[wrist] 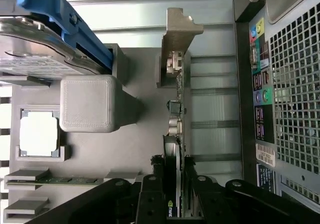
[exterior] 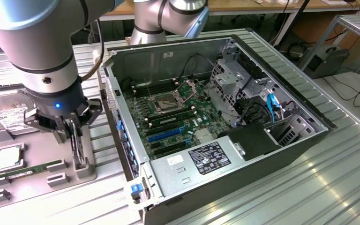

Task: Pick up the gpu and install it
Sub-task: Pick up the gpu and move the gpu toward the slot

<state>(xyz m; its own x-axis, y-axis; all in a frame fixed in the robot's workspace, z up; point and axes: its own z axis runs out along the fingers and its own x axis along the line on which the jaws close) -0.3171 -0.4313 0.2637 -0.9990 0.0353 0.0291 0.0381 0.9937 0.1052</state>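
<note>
Gpu (wrist: 177, 104) stands on edge in its tray (wrist: 145, 149) slot, right betw. the pincer's (wrist: 174, 189) jaws. They're mostly closed and pressed on both flat faces, so it looks gripped. Silver bracket (wrist: 179, 31) is at the card's far end from the grip.

Risks:
- Hold sits near one end, so card may tilt or swing on lift.
- Thin edge could snag slot walls & drag tray.
- PC case (exterior: 230, 117) is close beside pincer, so bracket could clip its wall.
</note>
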